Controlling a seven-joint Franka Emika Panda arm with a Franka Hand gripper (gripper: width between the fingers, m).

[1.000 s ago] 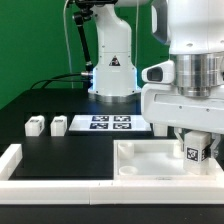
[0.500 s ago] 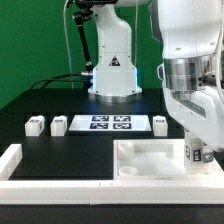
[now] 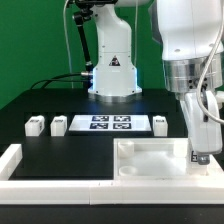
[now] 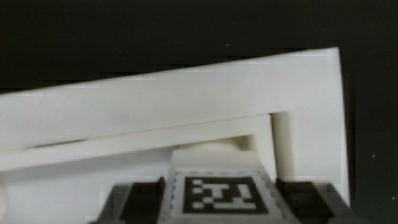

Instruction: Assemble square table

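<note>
The square table's white ribbed slab [image 3: 150,160] lies at the front of the exterior view's right, inside the border wall. My gripper [image 3: 201,154] is shut on a white tagged leg [image 3: 197,155] and holds it upright in the slab's front right corner. In the wrist view the leg [image 4: 221,193] sits between the dark jaws of my gripper [image 4: 222,203], tag facing the camera, with the slab [image 4: 160,105] below it. Three more legs lie on the black table: two at the left [image 3: 35,125] [image 3: 59,125] and one right of the marker board [image 3: 160,123].
The marker board [image 3: 110,123] lies flat at mid table. A low white border wall [image 3: 18,163] runs along the front and left. The arm's base [image 3: 112,70] stands at the back.
The arm has stayed in place and turned the wrist, turning the leg in the slab's front right corner. The leg by the marker board has come fully into view.
</note>
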